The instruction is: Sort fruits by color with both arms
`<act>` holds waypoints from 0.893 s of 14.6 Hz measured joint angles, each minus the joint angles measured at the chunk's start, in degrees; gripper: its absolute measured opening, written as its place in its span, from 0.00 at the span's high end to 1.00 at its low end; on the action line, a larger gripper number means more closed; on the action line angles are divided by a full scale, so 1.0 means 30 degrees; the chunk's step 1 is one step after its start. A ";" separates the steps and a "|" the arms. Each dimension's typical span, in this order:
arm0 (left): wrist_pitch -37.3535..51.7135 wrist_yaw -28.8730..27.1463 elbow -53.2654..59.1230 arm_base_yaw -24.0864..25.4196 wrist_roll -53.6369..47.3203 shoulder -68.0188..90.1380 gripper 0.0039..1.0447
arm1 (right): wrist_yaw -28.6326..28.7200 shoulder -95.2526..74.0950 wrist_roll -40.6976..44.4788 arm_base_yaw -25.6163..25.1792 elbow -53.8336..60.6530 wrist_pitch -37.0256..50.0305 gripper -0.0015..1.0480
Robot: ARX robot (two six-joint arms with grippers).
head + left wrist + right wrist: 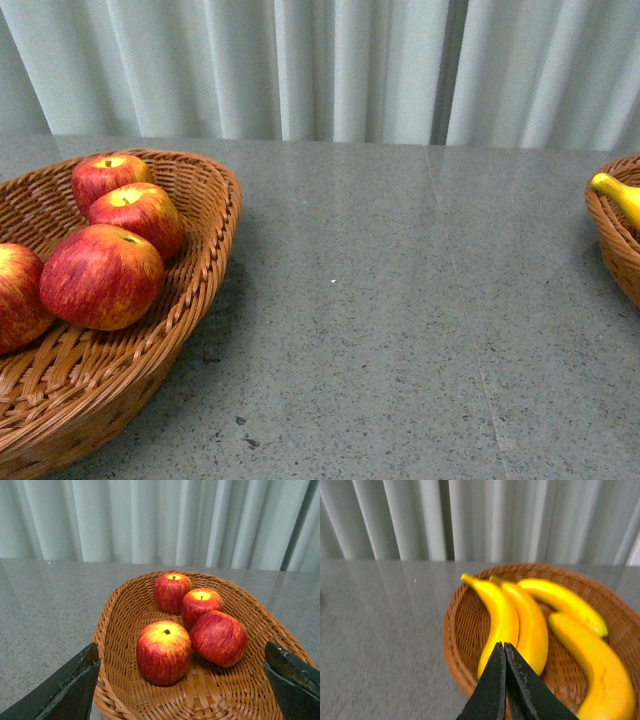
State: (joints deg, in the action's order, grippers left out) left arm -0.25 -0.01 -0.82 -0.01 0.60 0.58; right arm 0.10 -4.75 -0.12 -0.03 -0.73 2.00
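Four round red apples streaked with yellow lie in an oval woven wicker basket on the left of the grey speckled stone tabletop. Seen from the left wrist, the nearest apple shows its yellow stem dimple upward, a darker red apple leans against it, and two smaller apples and sit behind, touching one another. All four cluster near the middle of the basket floor. In the front view three of these apples are fully in sight and a fourth is cut by the picture's edge.

Four long curved glossy yellow bananas rest in a second round woven wicker basket on the right of the table, well apart from the first. Two bananas and lie side by side, touching; a third lies across the back, and a fourth is the closest to the lens. In the front view only one banana tip pokes over that basket's rim.

The left gripper hovers above the apple basket with its black fingers spread wide and nothing between them. The right gripper hangs over the banana basket, its two black fingers pressed together, empty.

Pale pleated curtains hang behind the table.
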 joint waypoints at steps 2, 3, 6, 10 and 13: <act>-0.0022 0.0007 0.0000 0.0000 0.0000 0.0000 0.06 | 0.0022 0.1486 -0.0015 0.0007 -0.0022 -0.0357 0.98; 0.0029 0.0000 0.0000 0.0000 0.0000 0.0000 0.06 | -0.0036 0.1501 -0.0007 0.0007 -0.0007 -0.0794 0.98; -0.0007 -0.0015 0.0000 0.0000 0.0000 0.0000 0.06 | -0.0036 0.1501 -0.0007 0.0007 -0.0007 -0.0678 0.98; 0.0007 -0.0007 0.0000 0.0000 0.0000 0.0000 0.06 | -0.0036 0.1501 -0.0007 0.0007 -0.0007 -0.0758 0.98; 0.0007 -0.0007 0.0000 0.0000 0.0000 0.0000 0.06 | -0.0036 0.1501 0.0000 0.0007 -0.0007 -0.0758 0.87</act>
State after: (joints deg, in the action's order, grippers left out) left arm -0.23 -0.03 -0.82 -0.01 0.60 0.58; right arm -0.01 -0.25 -0.12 -0.01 -0.75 -0.27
